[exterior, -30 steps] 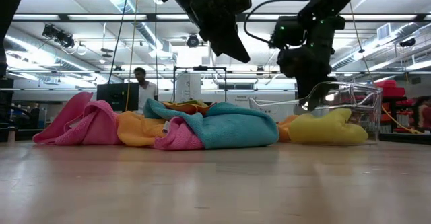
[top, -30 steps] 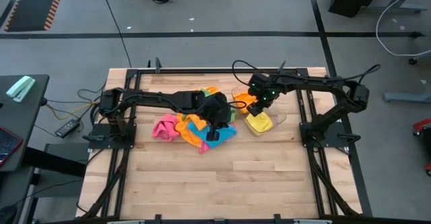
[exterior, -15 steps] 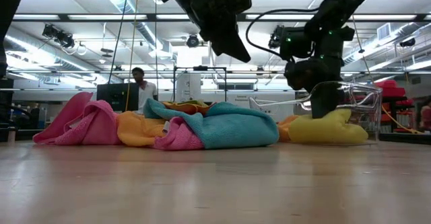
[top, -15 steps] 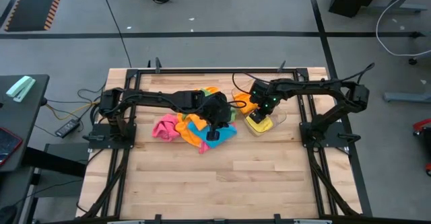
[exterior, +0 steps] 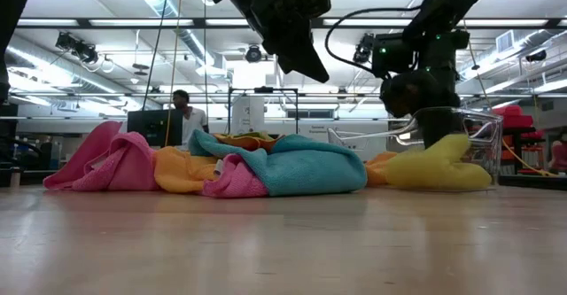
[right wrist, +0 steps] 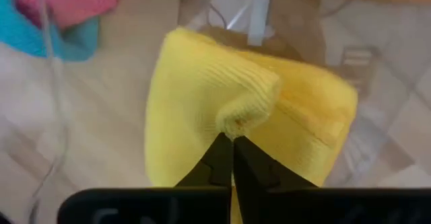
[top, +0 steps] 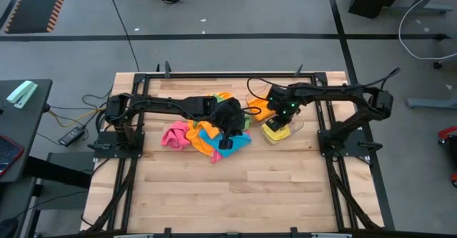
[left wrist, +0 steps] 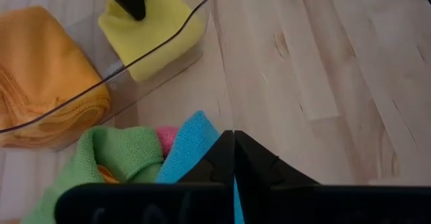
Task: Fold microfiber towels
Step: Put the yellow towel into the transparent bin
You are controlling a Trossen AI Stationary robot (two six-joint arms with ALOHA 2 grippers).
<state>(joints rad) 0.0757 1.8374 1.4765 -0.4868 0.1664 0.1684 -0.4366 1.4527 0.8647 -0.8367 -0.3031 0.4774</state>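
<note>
High view, left to right: left arm is reaching in over the wooden tabletop (top: 235, 188), its left gripper (top: 225, 144) hanging above the near edge of the towel pile (top: 203, 134). Fingers are pressing together with nothing between them; left wrist view is showing them meeting in a point over the blue towel (left wrist: 185, 146) and green towel (left wrist: 111, 157). Pile is sitting mid-tabletop: pink towel (exterior: 115, 162) at its left end, orange in the middle, teal-blue at the right in the low view. Just right of the pile, the clear plastic tray (top: 300, 127) is holding a folded orange towel (left wrist: 47, 83) and the yellow towel (right wrist: 249, 116). Right arm is coming in from the right; right gripper (right wrist: 233, 138) is down in the tray, fingers clamping a small raised fold of the yellow towel. Low view is showing a person (exterior: 186, 113) standing in the room behind.
</note>
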